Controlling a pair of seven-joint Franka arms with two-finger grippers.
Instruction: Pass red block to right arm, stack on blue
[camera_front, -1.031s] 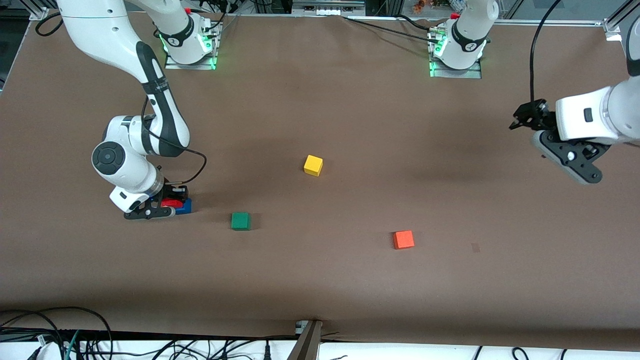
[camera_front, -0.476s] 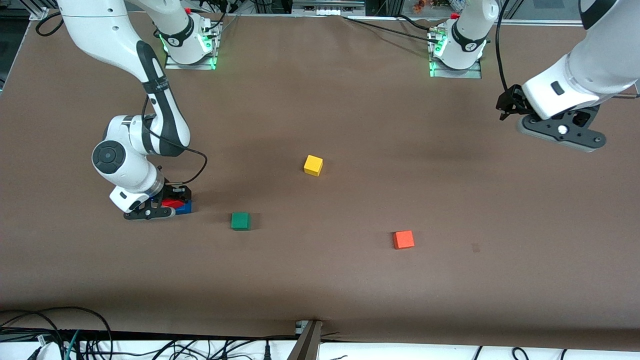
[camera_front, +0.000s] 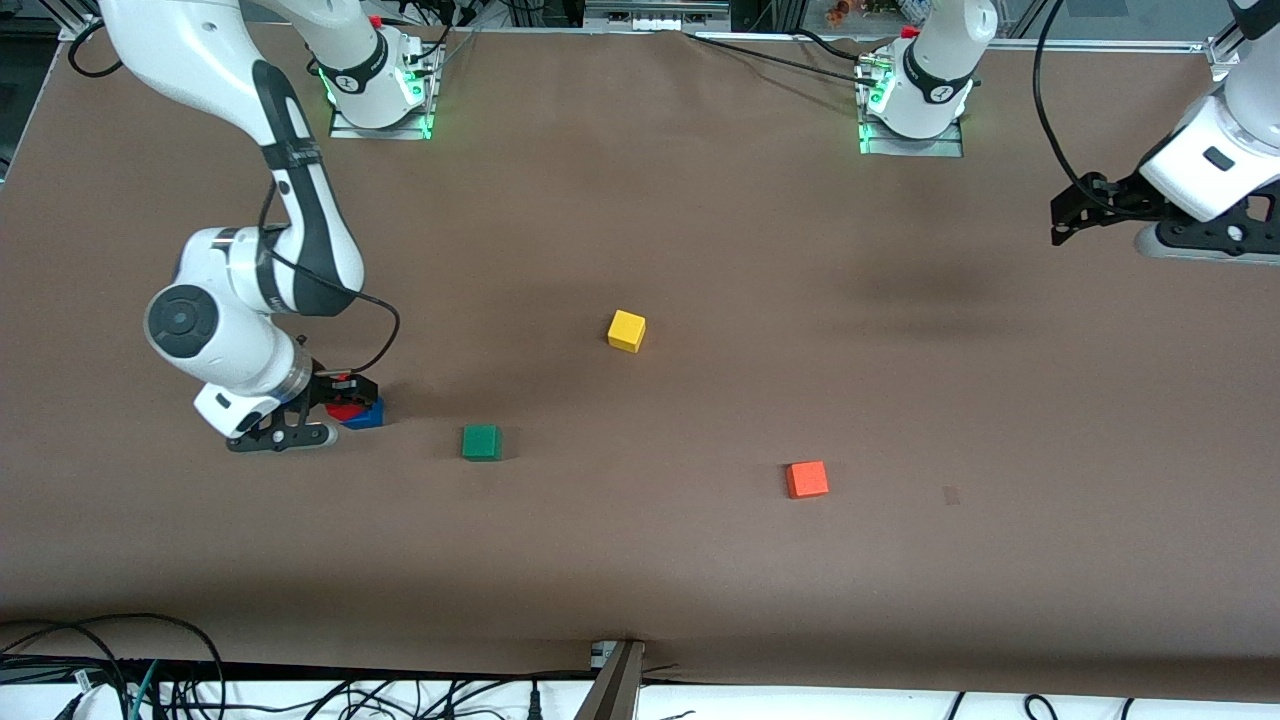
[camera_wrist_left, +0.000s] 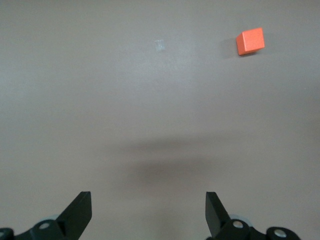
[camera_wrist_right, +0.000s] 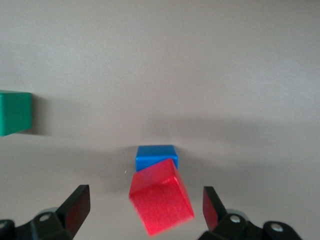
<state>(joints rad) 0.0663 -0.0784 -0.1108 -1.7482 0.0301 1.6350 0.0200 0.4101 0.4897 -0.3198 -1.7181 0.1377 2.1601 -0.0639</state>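
Red block sits askew on the blue cube between the open right gripper's fingers, untouched, while the left gripper waits open above bare table.

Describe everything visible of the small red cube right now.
The small plain red cube looks matte and solid, with crisp edges. It sits on top of the small blue cube, turned askew to it and, in the right wrist view, seemingly tilted and overhanging one side. The right gripper is open, its black fingers apart on either side of the cube without touching it. The stack stands toward the right arm's end of the brown table.
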